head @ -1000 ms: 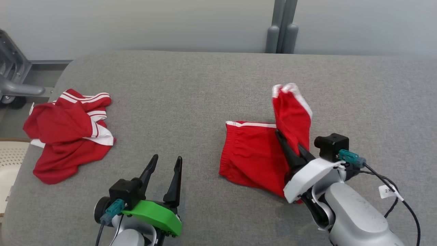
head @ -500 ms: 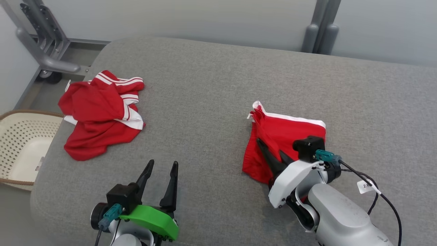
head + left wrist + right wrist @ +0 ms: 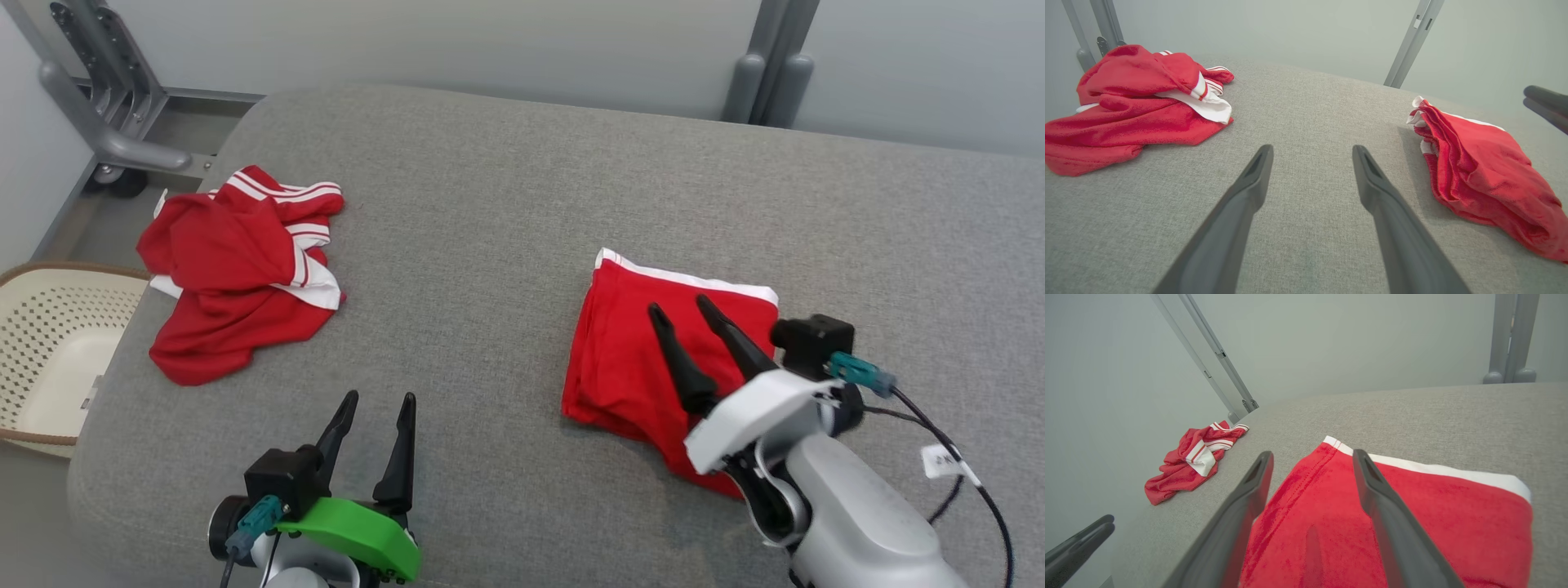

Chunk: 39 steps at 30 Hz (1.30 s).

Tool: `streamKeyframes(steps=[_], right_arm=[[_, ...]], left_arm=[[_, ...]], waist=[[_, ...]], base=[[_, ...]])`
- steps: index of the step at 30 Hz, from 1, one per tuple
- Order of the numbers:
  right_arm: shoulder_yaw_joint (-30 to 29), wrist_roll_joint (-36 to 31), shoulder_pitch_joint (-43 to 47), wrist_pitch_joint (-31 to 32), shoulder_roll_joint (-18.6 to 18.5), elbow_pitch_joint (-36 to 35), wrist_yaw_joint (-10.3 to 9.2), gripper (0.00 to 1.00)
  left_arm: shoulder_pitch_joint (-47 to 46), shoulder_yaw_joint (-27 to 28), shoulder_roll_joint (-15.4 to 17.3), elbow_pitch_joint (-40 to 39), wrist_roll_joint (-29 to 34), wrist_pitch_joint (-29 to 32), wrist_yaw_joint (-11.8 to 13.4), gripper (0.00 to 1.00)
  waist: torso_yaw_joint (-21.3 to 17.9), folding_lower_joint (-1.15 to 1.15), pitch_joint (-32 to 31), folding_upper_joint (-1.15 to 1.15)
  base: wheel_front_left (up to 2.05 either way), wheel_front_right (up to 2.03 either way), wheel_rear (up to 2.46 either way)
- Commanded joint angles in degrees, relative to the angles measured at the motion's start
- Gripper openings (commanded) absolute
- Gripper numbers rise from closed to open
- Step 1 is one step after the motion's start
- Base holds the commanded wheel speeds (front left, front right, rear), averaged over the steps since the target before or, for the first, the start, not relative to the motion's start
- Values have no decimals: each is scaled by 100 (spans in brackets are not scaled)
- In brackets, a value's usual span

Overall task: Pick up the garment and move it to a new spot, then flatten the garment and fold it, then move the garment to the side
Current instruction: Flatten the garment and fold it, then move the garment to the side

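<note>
My left gripper (image 3: 379, 398) sits low and close to the body, its green wrist cover (image 3: 359, 531) roughly level, its two dark fingers (image 3: 402, 449) spread apart and pointing forward. My right gripper (image 3: 679, 305) reaches further out on the pale forearm (image 3: 857, 523), the white wrist cover (image 3: 755, 416) tilted, its own fingers parted wide and angled forward and leftward.

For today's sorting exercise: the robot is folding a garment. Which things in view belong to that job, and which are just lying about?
In the job: folded red garment, right gripper, grey table.
Lying about: crumpled red garment, basket, left gripper.
</note>
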Motion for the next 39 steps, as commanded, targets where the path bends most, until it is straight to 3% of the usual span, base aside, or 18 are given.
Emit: streamKeyframes(steps=[1, 10, 23, 24, 26, 31, 39], right_arm=[[-309, -29, 326, -17, -124, 14, -3, 100], [-1093, -208, 880, -17, -267, 464, -3, 100], [-1443, 171, 711, -17, 106, 1447, -3, 100], [-1367, 188, 678, -16, 130, 1500, -3, 94], [-1200, 279, 616, -15, 149, 1575, -3, 0], [-1036, 417, 499, -17, 11, 1489, -3, 0], [-1376, 143, 594, -17, -196, 1320, -3, 0]], left_arm=[[42, -6, 15, -27, 29, 3, 9, 100], [25, -78, 15, -16, 73, 3, 9, 100], [-36, -271, 15, -30, 166, 3, 9, 100], [-49, -302, 15, -44, 182, 2, 9, 100], [-68, -322, 15, -60, 188, 2, 9, 100], [-132, -419, 15, -152, 213, 3, 9, 100], [-165, -570, 15, -242, 301, 2, 9, 100]], waist=[[-134, 0, -54, 0], [-191, 0, -50, 0], [59, 0, 11, 0], [68, 0, 23, 0], [72, 0, 43, 0], [-37, 0, 15, 0], [-485, 0, -127, 0]], base=[[0, 0, 0], [0, 0, 0], [0, 0, 0], [0, 0, 0], [0, 0, 0], [0, 0, 0], [0, 0, 0]])
